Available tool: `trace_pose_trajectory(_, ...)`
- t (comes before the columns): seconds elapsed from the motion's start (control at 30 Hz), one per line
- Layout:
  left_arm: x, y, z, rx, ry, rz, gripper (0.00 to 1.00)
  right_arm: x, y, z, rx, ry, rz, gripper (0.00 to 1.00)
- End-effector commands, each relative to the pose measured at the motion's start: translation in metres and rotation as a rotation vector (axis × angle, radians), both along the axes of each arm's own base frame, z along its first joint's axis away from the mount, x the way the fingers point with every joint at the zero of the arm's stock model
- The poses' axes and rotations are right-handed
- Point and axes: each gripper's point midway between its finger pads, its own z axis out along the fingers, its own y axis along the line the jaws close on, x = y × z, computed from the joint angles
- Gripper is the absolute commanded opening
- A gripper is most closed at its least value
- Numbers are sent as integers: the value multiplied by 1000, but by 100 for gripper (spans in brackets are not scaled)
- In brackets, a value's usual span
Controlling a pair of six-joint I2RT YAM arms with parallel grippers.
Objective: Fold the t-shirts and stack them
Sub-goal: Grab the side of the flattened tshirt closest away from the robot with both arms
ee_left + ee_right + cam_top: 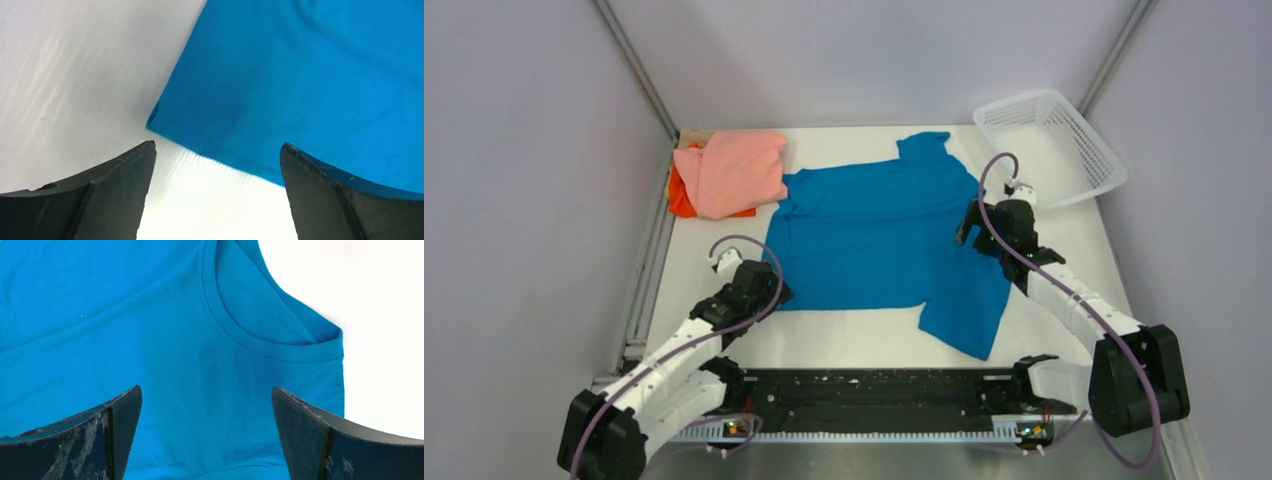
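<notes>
Top view first: the blue shirt point(879, 240) lies spread flat in the middle of the worktop point(854, 340), neck end toward the right arm, hem toward the left, one sleeve pointing far and one near. The pink shirt point(734, 170) sits folded on top of the orange shirt point(682, 195) in the far left corner, so I'd say that's the stack and blue is the last one to fold. The basket point(1049, 145) is off at the far right, apart from everything. The left pincer point(774, 295) hangs over the near hem corner and the right pincer point(969, 222) over the neck edge, which looks like a setup for grabbing both ends and folding lengthwise. From up here you can't really tell how the jaws stand, though. The left wrist view fixes that: the left pincer point(217, 150) is wide open and holding nothing, with the hem corner point(152, 119) lying flat just ahead between the fingers. It's the same on the right wrist view, where the right pincer point(206, 390) is spread wide and empty above the cloth, and you get the collar point(260, 340) ring up close, which the top view hides behind the arm.
</notes>
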Motion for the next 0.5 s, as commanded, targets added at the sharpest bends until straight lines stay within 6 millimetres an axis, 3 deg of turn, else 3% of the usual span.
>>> trace_pose_trajectory(0.0,-14,1,-7,-72,-23,36,98,10,4,21,40,-80,-1,99)
trace_pose_trajectory(0.23,-35,5,-27,-97,39,64,96,10,2,20,31,-82,-11,99)
trace_pose_trajectory(0.47,-34,22,-21,-14,30,111,90,11,1,18,24,-74,-10,99)
